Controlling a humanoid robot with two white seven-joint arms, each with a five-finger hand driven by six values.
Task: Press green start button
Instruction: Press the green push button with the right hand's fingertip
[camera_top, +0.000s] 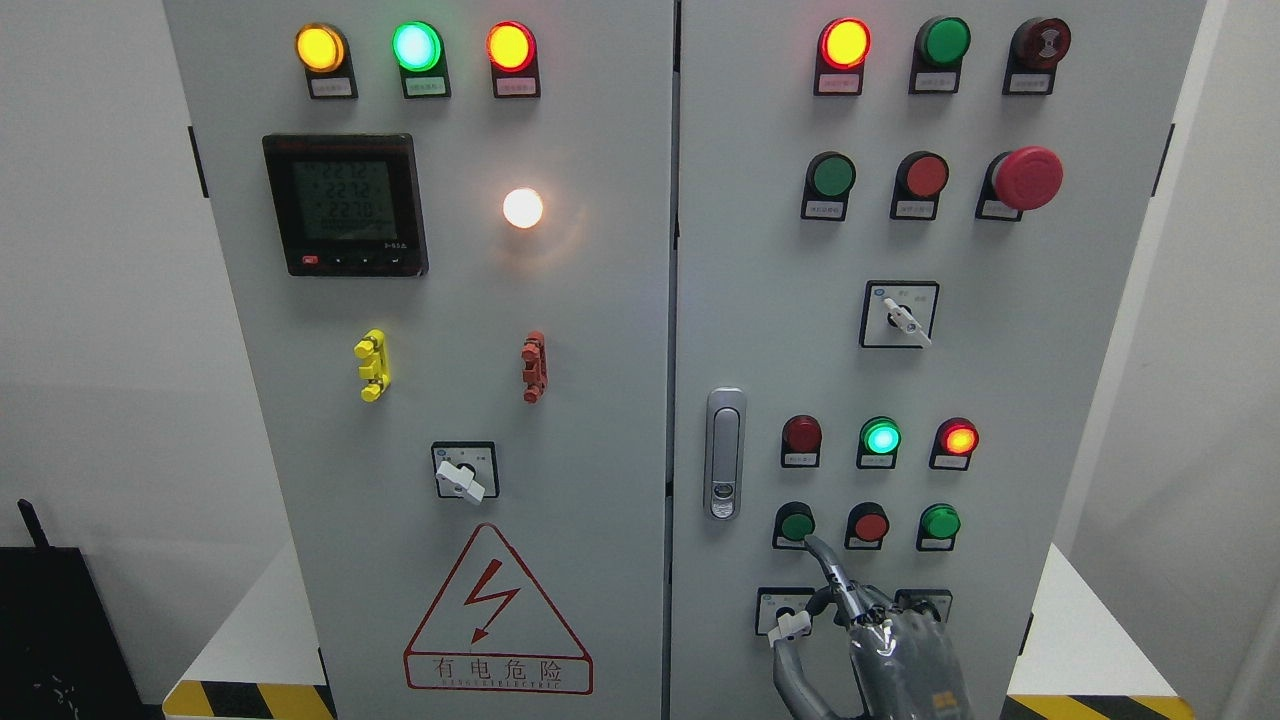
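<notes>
**Fingertip closing on the lower green button**

Nearest, the right hand (880, 630), grey and metallic, rises from the bottom edge right of centre. Its index finger (828, 565) is extended, the others curled back and holding nothing. The tip lies just below and beside the round green start button (797, 524), leftmost in the lowest button row of the grey cabinet's right door (1000, 350); contact can't be confirmed. This looks like the final approach: next, a short push up and inward. Farther up, a lit green indicator lamp (881, 438) glows.
</notes>
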